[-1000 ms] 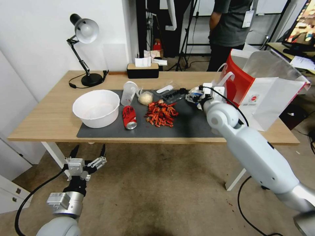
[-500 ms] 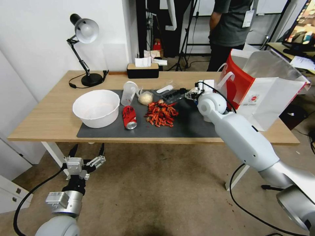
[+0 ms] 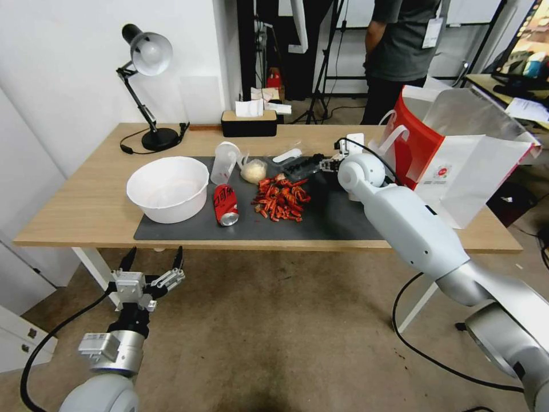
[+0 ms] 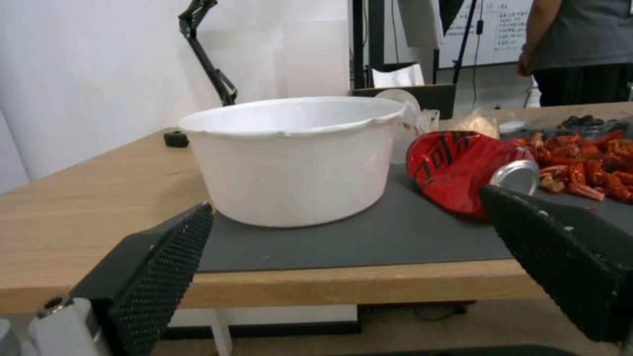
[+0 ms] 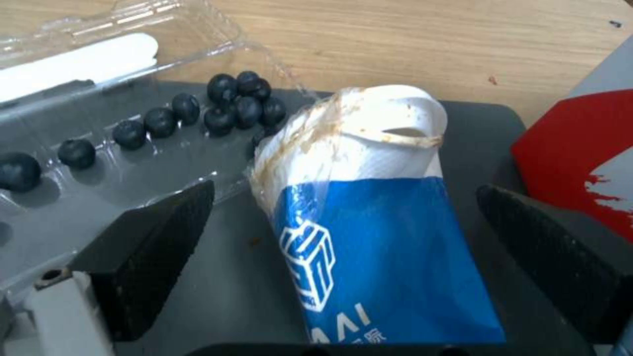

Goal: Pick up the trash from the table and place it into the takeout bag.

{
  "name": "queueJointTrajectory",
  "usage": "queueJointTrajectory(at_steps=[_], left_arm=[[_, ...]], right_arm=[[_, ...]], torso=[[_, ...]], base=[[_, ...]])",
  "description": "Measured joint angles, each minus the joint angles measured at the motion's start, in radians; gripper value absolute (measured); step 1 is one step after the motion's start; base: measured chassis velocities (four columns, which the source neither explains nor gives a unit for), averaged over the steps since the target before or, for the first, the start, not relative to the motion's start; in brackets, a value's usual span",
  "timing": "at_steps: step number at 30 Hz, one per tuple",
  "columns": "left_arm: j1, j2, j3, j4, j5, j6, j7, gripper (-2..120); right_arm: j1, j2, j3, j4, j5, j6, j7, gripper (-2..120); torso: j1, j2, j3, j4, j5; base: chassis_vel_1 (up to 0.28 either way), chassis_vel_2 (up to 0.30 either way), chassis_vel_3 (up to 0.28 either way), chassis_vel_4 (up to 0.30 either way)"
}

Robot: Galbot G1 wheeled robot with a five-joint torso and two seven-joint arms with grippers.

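Left gripper: parked a little above table-top height in front of the table, fingers spread wide and holding nothing; its wrist camera looks level across the mat.
White bowl: nearest piece of trash, upright on the left end of the dark grey mat. Looks thin-walled and light; the rim would likely flex, so a pinch over the wall seems safest.
Red cola can: lying on its side just right of the bowl, open end toward the robot. Dented, probably empty and light; round and smooth, so it may roll unless gripped across the body.
Red food scraps: loose heap mid-mat, small pieces, awkward to lift in one grab.
Clear plastic cup: behind the can, thin and easily crushed.
Wrapped whitish lump: beside the cup, soft by the look of it.
Clear tray: holds dark berries; flimsy and would spill if tipped.
Right gripper: over the far right of the mat, jaws wide apart on either side of the blue-and-white cup, not yet touching it. That cup lies on its side, paper, stained, with film at its mouth; likely light and crushable, best taken across the blue middle.
Takeout bag: standing open at the right end, just beyond the right gripper.
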Motion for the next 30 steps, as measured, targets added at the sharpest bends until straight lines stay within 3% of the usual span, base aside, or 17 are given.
queueJointTrajectory(at_steps=[30], left_arm=[[-0.012,0.014,0.001,0.014,-0.014,0.0,-0.002,100]], right_arm=[[-0.015,-0.005,-0.004,-0.025,0.003,-0.041,0.025,100]], torso=[[0.0,0.0,0.0,0.0001,0.0]], base=[[0.0,0.0,0.0,0.0]])
